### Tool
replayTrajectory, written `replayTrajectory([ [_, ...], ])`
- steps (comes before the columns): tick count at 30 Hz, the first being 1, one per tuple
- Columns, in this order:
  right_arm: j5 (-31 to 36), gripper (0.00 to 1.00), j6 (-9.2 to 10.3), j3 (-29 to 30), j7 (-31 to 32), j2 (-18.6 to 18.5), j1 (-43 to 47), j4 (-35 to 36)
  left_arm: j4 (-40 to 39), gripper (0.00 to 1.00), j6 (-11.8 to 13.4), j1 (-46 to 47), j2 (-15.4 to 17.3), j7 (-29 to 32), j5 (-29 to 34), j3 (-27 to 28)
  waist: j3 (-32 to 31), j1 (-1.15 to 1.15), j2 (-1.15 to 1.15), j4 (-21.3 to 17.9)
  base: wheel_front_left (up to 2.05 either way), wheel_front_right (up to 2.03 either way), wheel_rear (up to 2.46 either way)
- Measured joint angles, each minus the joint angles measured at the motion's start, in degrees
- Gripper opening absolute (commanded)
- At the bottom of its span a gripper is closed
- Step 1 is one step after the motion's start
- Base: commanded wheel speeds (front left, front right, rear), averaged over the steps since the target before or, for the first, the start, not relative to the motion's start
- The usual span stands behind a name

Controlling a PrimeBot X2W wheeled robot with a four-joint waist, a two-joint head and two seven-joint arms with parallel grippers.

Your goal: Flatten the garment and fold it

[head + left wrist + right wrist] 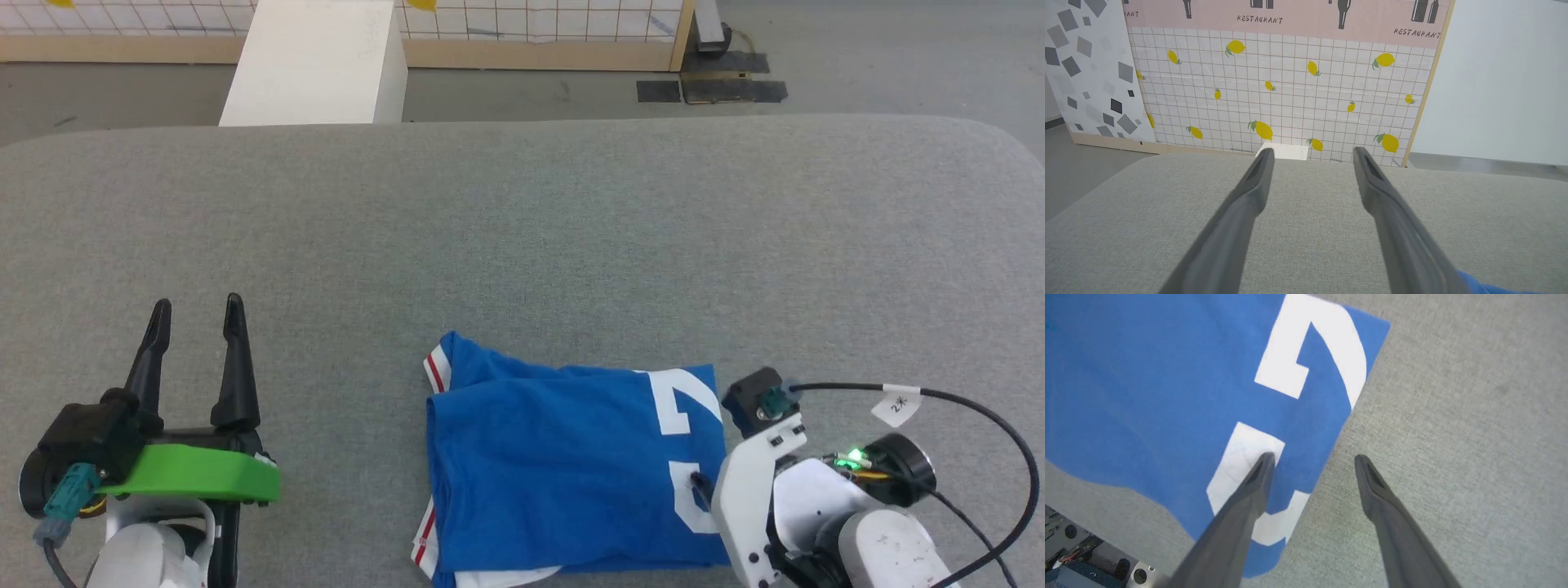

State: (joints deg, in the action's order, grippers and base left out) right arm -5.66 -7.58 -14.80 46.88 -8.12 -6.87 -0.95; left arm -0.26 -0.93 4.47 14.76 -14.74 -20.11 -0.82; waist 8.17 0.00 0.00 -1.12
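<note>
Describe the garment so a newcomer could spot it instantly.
Start at the wide grey fabric surface before the robot. Near its front edge, right of centre, next to the right gripper, lies the garment, folded into a rectangle. Royal blue with big white numerals and red-and-white striped trim sets it apart from the plain grey around it.

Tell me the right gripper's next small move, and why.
Probably lower the right gripper and close it on the right edge of the garment. It is open and straddles that edge, one finger over the white numeral, the other over the grey table. The left gripper is open, well clear.
</note>
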Motion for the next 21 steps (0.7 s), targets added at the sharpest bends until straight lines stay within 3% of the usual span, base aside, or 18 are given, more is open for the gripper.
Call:
replayTrajectory([
  [9, 0.52, 1.0, 0.0, -1.09, -2.88, 1.65, -1.12, -7.79, -0.07, 1.0, -0.01, 0.16, 0.02, 0.0, -0.04, -0.25, 1.86, -0.01, 0.0, 0.83, 0.0, 0.0, 0.0],
  [10, 0.46, 0.89, 0.0, -1.16, -2.87, 1.64, -1.64, -8.44, -0.05, 1.0, -0.01, 0.2, 0.02, 0.0, -0.04, -0.25, 2.01, -0.01, 0.0, 0.91, 0.0, 0.0, 0.0],
  [11, 0.22, 0.25, 0.0, -1.45, -3.04, 1.58, -2.21, -9.03, -0.04, 1.0, -0.01, 0.21, 0.02, 0.0, -0.04, -0.23, 2.16, -0.01, 0.0, 0.99, 0.0, 0.0, 0.0],
  [12, 0.09, 0.0, 0.0, -1.85, -3.61, 1.36, -2.77, -9.62, 0.01, 1.0, -0.01, 0.22, 0.02, 0.0, -0.04, -0.26, 2.23, -0.01, 0.0, 1.05, 0.0, 0.0, 0.0],
  [17, -2.14, 0.0, -0.03, -4.88, -4.57, 0.08, -4.72, -10.8, 0.26, 1.0, 0.0, 0.13, -0.01, 0.0, -0.05, -0.15, 1.9, -0.01, 0.0, 0.61, 0.0, 0.0, 0.0],
  [21, -4.19, 0.0, -0.04, -8.34, -4.27, -4.19, -5.91, -8.29, -0.02, 1.0, 0.47, -0.42, 0.03, 0.0, -0.07, 0.31, 1.62, -0.01, 0.0, -0.82, 0.0, 0.0, 0.0],
])
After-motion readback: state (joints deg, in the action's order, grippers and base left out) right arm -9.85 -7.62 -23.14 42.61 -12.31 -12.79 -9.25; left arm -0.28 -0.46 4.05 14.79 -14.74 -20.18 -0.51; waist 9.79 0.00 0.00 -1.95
